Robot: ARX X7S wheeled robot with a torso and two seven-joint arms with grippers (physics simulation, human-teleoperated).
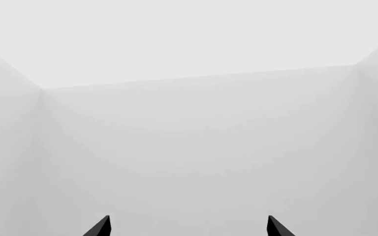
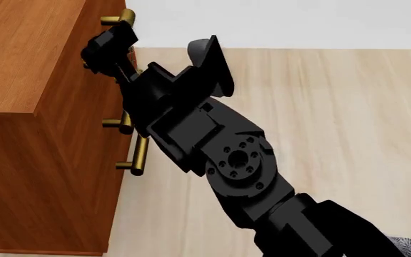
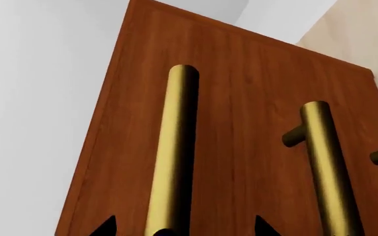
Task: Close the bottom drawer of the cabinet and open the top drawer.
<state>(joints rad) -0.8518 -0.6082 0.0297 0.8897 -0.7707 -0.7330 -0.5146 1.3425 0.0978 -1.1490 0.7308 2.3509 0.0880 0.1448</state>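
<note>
The head view shows the big reddish-brown wooden cabinet [image 2: 41, 107] at the left, with the black right arm [image 2: 213, 144] reaching to its front, where brass bar handles [image 2: 139, 152] stick out. Only the right wrist view shows the right gripper [image 3: 183, 227] up close: its fingers [image 3: 105, 227] are spread on both sides of the top drawer's [image 3: 241, 98] brass bar [image 3: 174, 147]. The left wrist view shows the left gripper [image 1: 187, 227] with spread fingers before plain white walls [image 1: 196, 142]. The floor [image 2: 334, 134] is pale wood.

No readable text, labels, brands, numbers or signs anywhere on cabinet [image 2: 34, 134], handles or robot arm.
</note>
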